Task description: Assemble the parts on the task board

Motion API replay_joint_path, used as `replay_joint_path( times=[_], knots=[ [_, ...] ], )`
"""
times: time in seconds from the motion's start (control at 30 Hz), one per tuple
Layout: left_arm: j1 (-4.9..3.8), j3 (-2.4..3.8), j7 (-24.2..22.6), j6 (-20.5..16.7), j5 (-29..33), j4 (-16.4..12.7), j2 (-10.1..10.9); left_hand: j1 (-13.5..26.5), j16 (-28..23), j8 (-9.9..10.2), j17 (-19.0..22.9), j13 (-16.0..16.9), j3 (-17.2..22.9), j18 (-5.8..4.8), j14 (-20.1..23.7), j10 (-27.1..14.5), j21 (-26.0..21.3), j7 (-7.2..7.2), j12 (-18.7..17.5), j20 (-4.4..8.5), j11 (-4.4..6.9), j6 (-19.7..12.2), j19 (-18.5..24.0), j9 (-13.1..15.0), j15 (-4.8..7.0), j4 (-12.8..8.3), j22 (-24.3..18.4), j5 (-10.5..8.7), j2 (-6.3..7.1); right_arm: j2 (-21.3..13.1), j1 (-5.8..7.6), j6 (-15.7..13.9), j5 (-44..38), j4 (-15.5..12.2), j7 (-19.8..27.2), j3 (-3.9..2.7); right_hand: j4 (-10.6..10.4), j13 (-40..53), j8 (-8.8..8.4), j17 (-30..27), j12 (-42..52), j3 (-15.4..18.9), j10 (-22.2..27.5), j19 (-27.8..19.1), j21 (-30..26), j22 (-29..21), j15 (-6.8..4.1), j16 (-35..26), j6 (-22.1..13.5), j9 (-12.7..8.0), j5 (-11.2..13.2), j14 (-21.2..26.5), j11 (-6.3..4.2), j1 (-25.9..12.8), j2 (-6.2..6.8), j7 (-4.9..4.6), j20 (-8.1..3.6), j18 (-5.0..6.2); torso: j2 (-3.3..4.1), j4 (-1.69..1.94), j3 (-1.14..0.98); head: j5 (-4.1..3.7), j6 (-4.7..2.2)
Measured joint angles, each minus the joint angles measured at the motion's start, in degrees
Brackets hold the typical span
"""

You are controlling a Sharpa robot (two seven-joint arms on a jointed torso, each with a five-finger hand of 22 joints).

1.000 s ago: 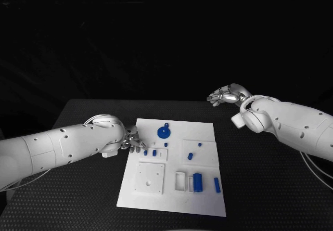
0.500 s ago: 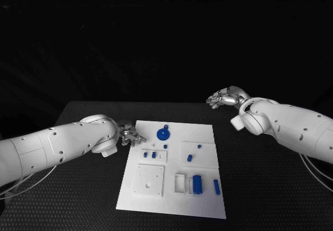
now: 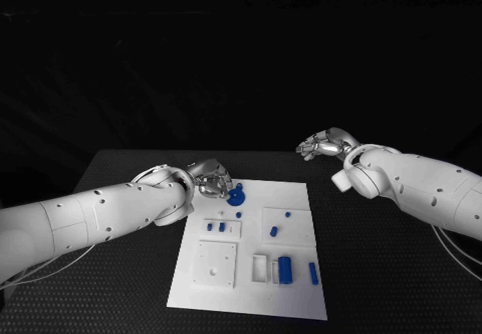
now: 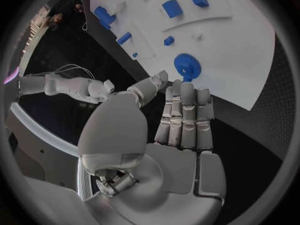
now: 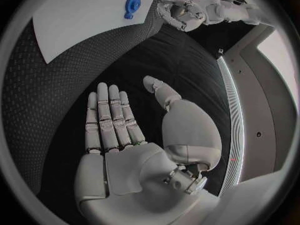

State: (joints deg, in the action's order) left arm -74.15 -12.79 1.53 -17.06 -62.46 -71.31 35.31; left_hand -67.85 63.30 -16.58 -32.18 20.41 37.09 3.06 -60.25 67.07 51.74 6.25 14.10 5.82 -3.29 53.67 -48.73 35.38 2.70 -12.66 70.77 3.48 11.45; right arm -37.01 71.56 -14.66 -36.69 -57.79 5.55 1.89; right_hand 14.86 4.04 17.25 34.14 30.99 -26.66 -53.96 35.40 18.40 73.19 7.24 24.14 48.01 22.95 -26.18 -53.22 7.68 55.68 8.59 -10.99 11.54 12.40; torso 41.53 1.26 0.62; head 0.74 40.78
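Observation:
The white task board lies in the middle of the black table. A round blue disc part stands near its far left corner. My left hand hovers just beside that corner, holding nothing. In the left wrist view its fingers reach out straight toward the disc, stopping short of it. Two small blue blocks and several other blue pieces sit in the board's recesses. My right hand hangs over the table's far right, off the board, its palm bare and fingers spread.
Long blue pieces lie in slots at the board's near right. A square white plate with holes sits at the near left. Black table surrounds the board. The left hand shows in the right wrist view beyond the board's corner.
My left hand has moved from the board's left edge toward the far left corner, ending beside the blue disc. The right hand has hardly moved.

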Motion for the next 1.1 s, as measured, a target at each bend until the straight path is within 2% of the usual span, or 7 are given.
replay_joint_path(
  times=[0.07,0.17,0.37,0.53,0.7,0.8,1.1],
  knots=[
    [0.18,-0.01,-0.8,-0.6,-2.6,0.4,-0.7,-0.3,0.7,0.3,-0.7,-0.7,-0.3,-0.37,-1.4,0.3,0.8,0.08,-1.4,0.5,-0.06,0.1,-1.3,-0.5,0.2,0.1,0.5,-0.18,0.32,0.0,0.0,0.0,0.0,-0.1,0.0,0.0,0.0,0.0,0.0,0.0,0.0,0.0,0.0,0.0,-0.2,0.0,0.0,0.0,0.0,0.0,0.0,0.0,0.0,0.0,0.0,0.0,0.0,0.0,0.02,-0.04,0.0,0.02,-0.07],
    [0.36,-0.19,-1.6,-1.1,-6.4,0.8,-1.5,-0.2,0.8,0.3,-1.3,-1.4,-0.9,-0.05,-1.5,0.8,0.8,0.29,-2.6,0.81,-0.15,0.3,-1.6,-0.9,0.27,0.6,0.9,-0.18,0.45,0.0,-0.02,0.0,0.0,-0.2,0.0,0.0,0.0,0.0,0.0,0.0,0.0,0.0,0.0,0.0,-0.2,0.1,0.0,0.0,0.0,0.0,0.0,0.0,0.0,0.0,0.0,0.0,0.0,0.0,0.03,-0.06,0.0,0.03,-0.09],
    [0.56,-0.82,-2.8,-1.0,-13.2,0.9,-2.8,1.3,1.3,0.6,-2.0,-2.1,-2.1,0.54,-1.7,1.6,1.1,0.28,-4.0,0.71,-0.39,0.3,-1.7,-1.5,0.08,1.9,1.3,-0.44,2.47,0.0,-0.02,0.0,0.0,-0.4,0.0,0.0,0.0,0.0,0.0,0.0,0.0,0.0,0.0,0.0,-0.2,0.1,0.0,0.0,0.0,0.0,0.0,0.0,0.0,0.0,0.0,0.04,0.0,0.0,0.03,-0.1,-0.07,-0.1,-0.05],
    [1.19,-0.85,-3.3,-0.4,-16.7,1.2,-3.7,2.3,1.3,0.6,-2.5,-2.6,-2.6,0.58,-1.7,1.6,1.1,0.28,-5.1,0.71,-0.39,0.3,-1.7,-1.8,0.08,3.1,1.6,-0.44,3.48,0.0,-0.02,0.0,0.0,-0.7,0.0,0.0,0.0,0.0,0.0,0.0,0.0,0.0,0.0,0.0,-0.2,0.0,0.0,0.0,0.0,0.0,0.0,0.0,0.0,0.0,0.0,0.04,0.0,0.0,0.03,-0.1,-0.08,-0.17,-0.04],
    [2.02,-0.89,-3.5,0.2,-18.7,2.7,-4.6,2.0,1.9,0.9,-3.0,-2.9,-2.6,0.73,-1.5,1.7,1.3,0.3,-5.7,0.71,-0.39,0.3,-1.7,-2.0,-0.18,3.2,1.9,-0.44,3.69,0.0,-0.02,0.0,0.0,-0.9,0.0,0.0,0.0,0.0,0.0,0.0,0.0,0.0,0.0,0.0,-0.2,0.1,0.0,0.0,0.0,0.0,0.0,0.0,0.0,0.0,0.0,0.04,0.0,0.0,0.03,-0.06,-0.07,-0.3,0.06],
    [2.31,-0.89,-3.6,0.3,-19.4,3.6,-5.1,0.9,2.9,0.9,-3.7,-3.0,-2.4,0.77,-1.8,2.1,1.8,0.49,-6.1,0.82,-0.67,0.5,-1.8,-2.2,-0.21,3.3,2.3,-0.43,2.73,0.0,-0.01,0.0,0.0,-1.0,0.0,0.0,0.0,0.0,0.0,0.0,0.0,0.0,0.0,0.0,-0.2,0.1,0.0,0.0,0.0,0.0,0.0,0.0,0.0,0.0,0.0,0.05,0.0,0.0,0.03,-0.06,-0.05,-0.33,0.08],
    [3.27,-0.85,-4.2,1.1,-20.4,5.3,-6.4,0.3,4.0,0.9,-4.6,-3.3,-2.3,0.79,-2.0,2.3,2.1,0.5,-6.8,0.93,-0.67,0.9,-2.3,-2.5,-0.03,3.5,2.9,-0.19,2.57,0.0,-0.01,0.0,0.0,-1.2,0.0,0.0,0.0,0.0,0.0,0.0,0.0,0.0,0.0,0.0,-0.2,0.2,0.0,0.0,0.0,0.0,0.0,0.0,0.0,0.0,0.0,0.05,0.0,0.0,0.04,-0.06,0.0,-0.57,0.21]
  ],
)
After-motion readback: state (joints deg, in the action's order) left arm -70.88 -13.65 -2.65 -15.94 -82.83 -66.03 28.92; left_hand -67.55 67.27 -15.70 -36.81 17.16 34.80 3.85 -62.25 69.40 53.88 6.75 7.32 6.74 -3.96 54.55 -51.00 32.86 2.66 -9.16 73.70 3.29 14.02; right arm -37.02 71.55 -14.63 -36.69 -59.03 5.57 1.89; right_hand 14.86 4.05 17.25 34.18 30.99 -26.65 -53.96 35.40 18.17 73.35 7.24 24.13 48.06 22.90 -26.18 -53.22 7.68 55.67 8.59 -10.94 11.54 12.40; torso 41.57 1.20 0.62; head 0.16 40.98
